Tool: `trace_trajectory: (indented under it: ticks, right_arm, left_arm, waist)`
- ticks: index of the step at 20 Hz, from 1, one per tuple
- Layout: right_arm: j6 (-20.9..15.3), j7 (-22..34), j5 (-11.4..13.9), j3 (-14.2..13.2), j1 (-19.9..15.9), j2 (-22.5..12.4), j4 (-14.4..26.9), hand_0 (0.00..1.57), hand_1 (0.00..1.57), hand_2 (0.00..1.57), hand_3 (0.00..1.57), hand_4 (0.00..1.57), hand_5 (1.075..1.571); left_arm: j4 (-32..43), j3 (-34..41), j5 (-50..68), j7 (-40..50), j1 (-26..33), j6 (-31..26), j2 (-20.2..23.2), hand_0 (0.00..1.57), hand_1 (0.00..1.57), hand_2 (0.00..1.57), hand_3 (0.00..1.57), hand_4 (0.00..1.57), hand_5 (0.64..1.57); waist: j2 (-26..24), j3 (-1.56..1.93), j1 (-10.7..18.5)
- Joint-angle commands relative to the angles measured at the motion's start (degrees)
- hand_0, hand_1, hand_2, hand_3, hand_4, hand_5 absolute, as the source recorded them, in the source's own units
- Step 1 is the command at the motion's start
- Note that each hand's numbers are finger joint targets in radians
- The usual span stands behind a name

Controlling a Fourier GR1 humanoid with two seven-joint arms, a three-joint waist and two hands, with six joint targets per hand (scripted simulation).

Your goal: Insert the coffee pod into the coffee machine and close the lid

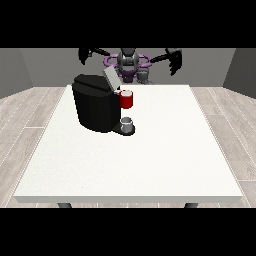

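Observation:
A black coffee machine [95,107] stands on the white table [150,160] at the left of middle. Its grey lid [110,77] is tilted up and open. At the machine's front top sits a red pod holder [127,99] with a pale round pod top inside it. A small grey cup [127,122] rests on the machine's base below. Both hands are raised beside the robot's torso, far behind the machine: the hand at the view's left [85,54] and the hand at the view's right [175,61], fingers hanging relaxed and holding nothing.
The robot's grey and purple torso [128,64] stands behind the table's far edge. Wooden floor surrounds the table. The table's right half and front stretch out white toward the camera.

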Motion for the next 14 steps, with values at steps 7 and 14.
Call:
trace_trajectory:
  ticks: [7, 14]
  right_arm:
    - [2.8, 1.5, -2.5, -5.6, -5.5, -5.8, 2.1, 0.00, 0.00, 0.00, 0.00, 0.00, 1.571]
    - [2.6, 5.0, -7.3, -11.3, -13.2, -6.9, 10.3, 0.00, 0.00, 0.00, 0.00, 0.08, 1.571]
  left_arm:
    - [-10.8, -2.7, 6.9, 4.6, 6.9, -3.9, -2.3, 0.00, 0.00, 0.00, 0.00, 0.35, 1.571]
    - [-17.4, -8.6, 11.3, 7.7, 8.1, -5.9, -2.4, 0.00, 0.00, 0.00, 0.00, 0.40, 1.571]
  waist:
    - [1.9, 0.06, 5.8]
    - [4.7, 0.08, 11.5]
